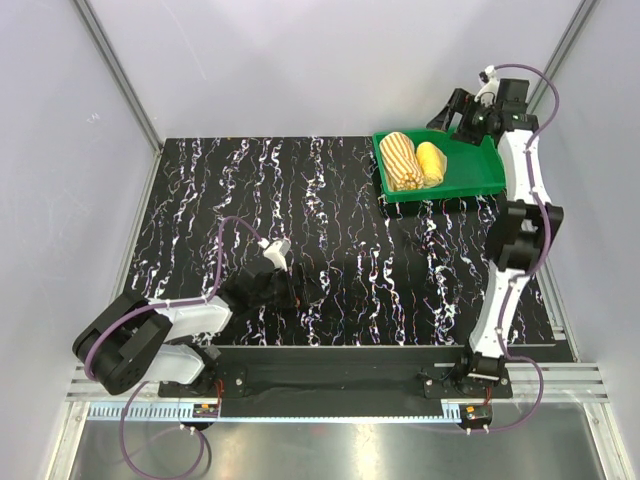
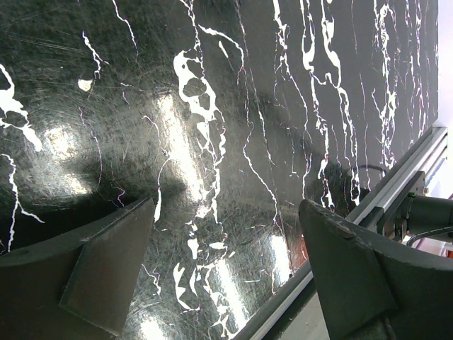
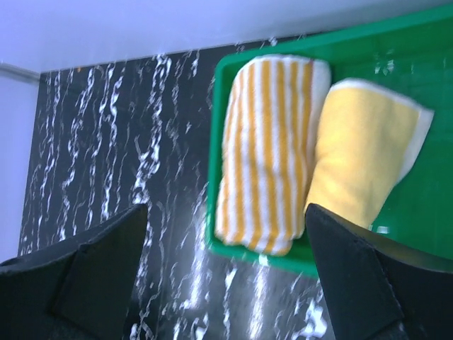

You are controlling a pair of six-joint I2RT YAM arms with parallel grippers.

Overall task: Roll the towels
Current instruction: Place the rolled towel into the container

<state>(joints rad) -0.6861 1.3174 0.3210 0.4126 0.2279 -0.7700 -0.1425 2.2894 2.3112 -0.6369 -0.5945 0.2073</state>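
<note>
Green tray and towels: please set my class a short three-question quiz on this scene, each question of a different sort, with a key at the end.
1. True or false: the striped towel and the yellow towel both lie rolled, side by side, inside the green tray.
2. What does the left tool hold? A: the striped towel. B: the yellow towel. C: nothing.
3. Fill the gap: the right tool hovers near the tray with its jaws ____.

Key: 1 true; 2 C; 3 open.
</note>
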